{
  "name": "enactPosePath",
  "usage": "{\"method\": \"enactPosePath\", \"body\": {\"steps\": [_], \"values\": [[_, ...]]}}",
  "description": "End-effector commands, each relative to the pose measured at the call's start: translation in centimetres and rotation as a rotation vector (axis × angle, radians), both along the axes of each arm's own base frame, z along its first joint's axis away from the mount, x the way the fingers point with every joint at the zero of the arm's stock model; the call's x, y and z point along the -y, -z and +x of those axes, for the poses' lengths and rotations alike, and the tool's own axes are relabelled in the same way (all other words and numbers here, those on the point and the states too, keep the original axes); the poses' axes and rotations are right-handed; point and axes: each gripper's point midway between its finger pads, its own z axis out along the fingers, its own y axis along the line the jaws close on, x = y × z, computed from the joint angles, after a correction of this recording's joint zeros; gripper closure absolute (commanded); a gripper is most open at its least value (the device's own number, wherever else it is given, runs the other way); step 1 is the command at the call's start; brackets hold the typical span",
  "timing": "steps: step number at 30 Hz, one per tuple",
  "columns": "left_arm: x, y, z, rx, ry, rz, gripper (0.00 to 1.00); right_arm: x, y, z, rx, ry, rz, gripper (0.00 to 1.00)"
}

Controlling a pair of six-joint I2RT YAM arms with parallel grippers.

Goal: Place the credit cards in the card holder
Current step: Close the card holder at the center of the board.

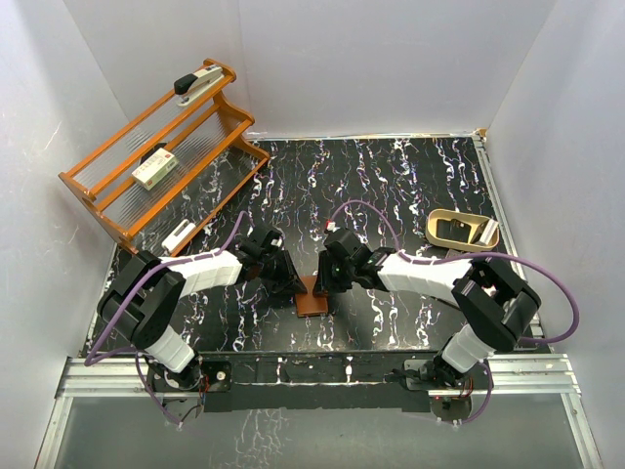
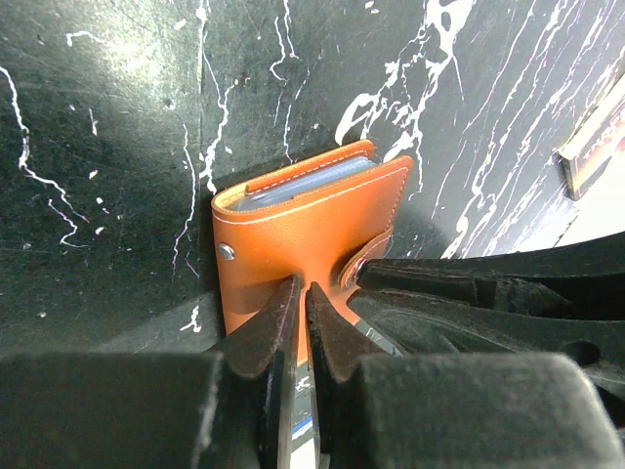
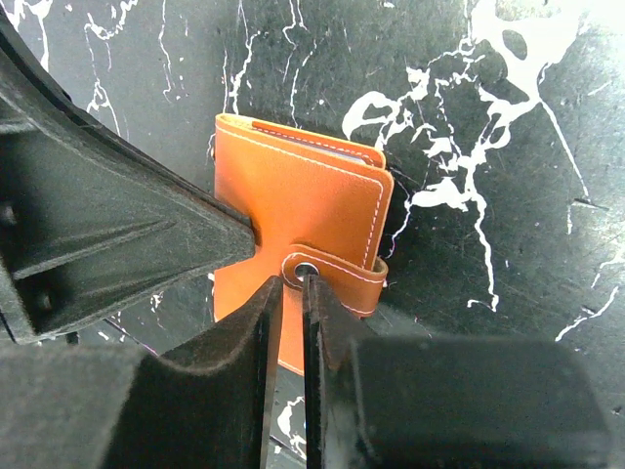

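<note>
The card holder, an orange-brown leather bifold, lies folded shut on the black marbled table between my two grippers. In the left wrist view the card holder shows pale blue credit card edges tucked inside its far opening. No loose card is in view. My left gripper is shut, its tips resting on the holder's cover beside the snap tab. My right gripper is slightly open, its tips at the snap on the holder. Both grippers meet over the holder in the top view, the left gripper and the right gripper.
A wooden rack stands at the back left with a stapler on top and a white-and-green box on its shelf. A small white item lies by the rack. A tan curved object sits at the right.
</note>
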Motion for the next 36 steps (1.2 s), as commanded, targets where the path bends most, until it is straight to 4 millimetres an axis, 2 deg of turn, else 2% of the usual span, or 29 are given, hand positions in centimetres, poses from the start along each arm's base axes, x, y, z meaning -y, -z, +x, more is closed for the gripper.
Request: {"method": "enactPosePath", "body": {"steps": [1, 7, 13, 16, 22, 36], "values": [[-0.8, 1.3, -1.3, -0.046, 0.006, 0.041, 0.93, -0.6, 0.2, -0.3, 0.004, -0.01, 0.019, 0.87], [-0.8, 1.4, -1.3, -0.048, 0.005, 0.042, 0.93, -0.5, -0.1, -0.3, 0.009, -0.008, 0.007, 0.88], [-1.0, 1.4, -1.4, -0.047, 0.004, 0.047, 0.94, -0.6, -3.3, 1.3, 0.081, 0.009, -0.006, 0.86], [-0.9, 1.5, -1.4, -0.05, 0.005, 0.046, 0.93, -0.3, -3.9, 1.9, 0.101, 0.022, -0.028, 0.85], [-0.9, 1.4, -1.4, -0.048, 0.004, 0.046, 0.93, 0.0, -3.0, 2.0, 0.097, 0.03, -0.053, 0.8], [-0.9, 1.5, -1.3, -0.051, 0.003, 0.045, 0.94, -0.3, -0.4, 0.9, 0.036, 0.011, -0.04, 0.82]]}}
